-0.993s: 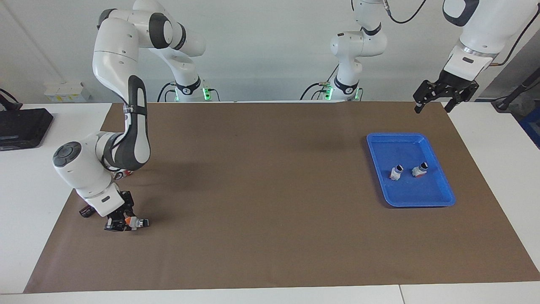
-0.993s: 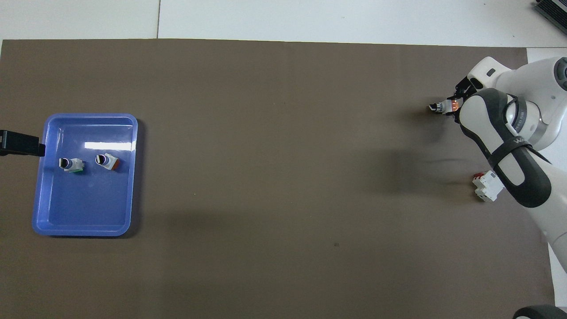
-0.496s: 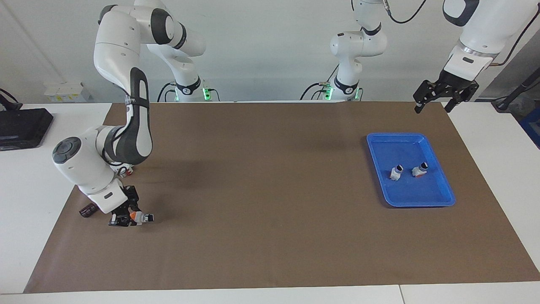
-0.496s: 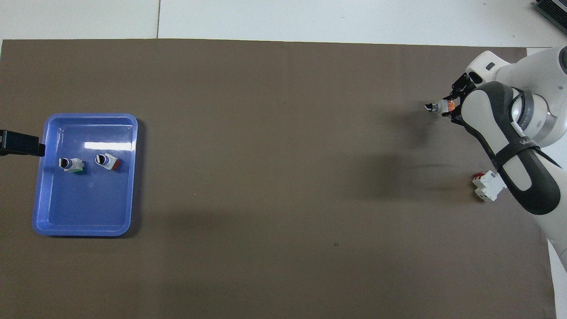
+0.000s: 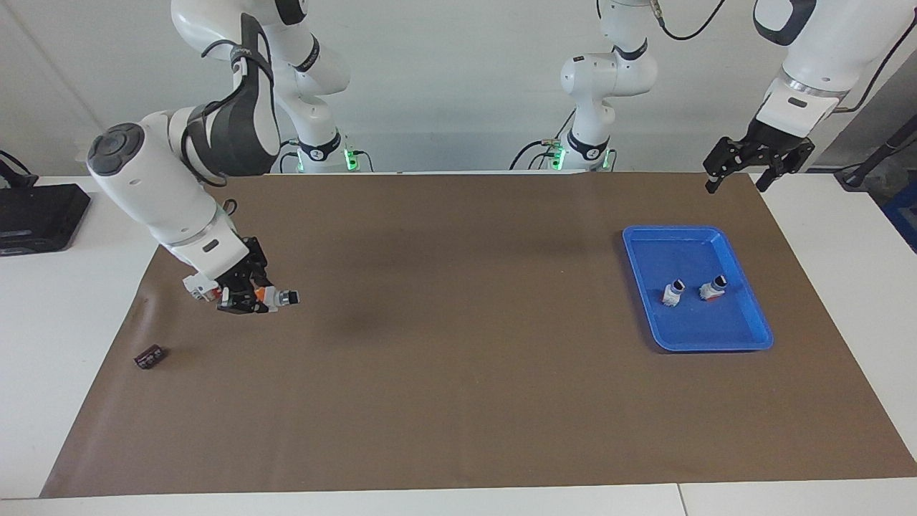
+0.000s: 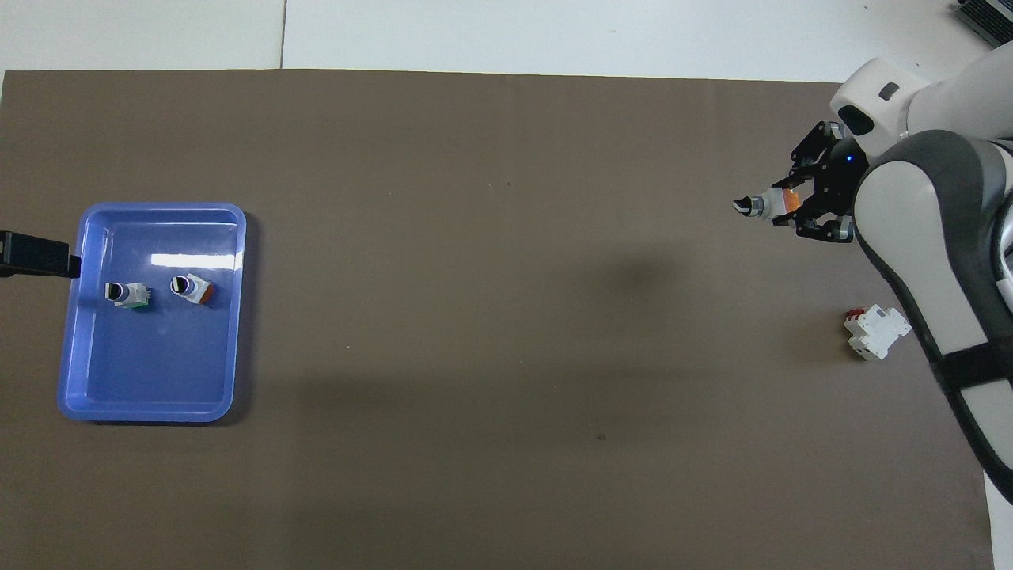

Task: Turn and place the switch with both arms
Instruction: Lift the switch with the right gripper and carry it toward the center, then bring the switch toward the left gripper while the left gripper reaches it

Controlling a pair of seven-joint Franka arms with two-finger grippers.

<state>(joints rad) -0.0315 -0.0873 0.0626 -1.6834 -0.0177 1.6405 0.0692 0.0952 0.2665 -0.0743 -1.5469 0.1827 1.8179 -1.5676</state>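
Right gripper (image 5: 252, 299) is clamping the switch (image 5: 276, 297) for you, carrying it in the air over the mat (image 5: 458, 401) near the white block (image 6: 874, 332). Left gripper (image 5: 758, 159) is waiting, fingers spread, above the tray (image 5: 761, 335). You're probably heading to a handover, so line up the black knob. Glossy plastic tray, matte mat.

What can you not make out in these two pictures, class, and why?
- Overhead view: the picture's edge cuts off the left gripper; only a black tip shows by the blue tray.
- Facing view: the right gripper hides most of the white block.
- Both views: its jaws cover part of the switch.
- Overhead view: the small dark block does not show.
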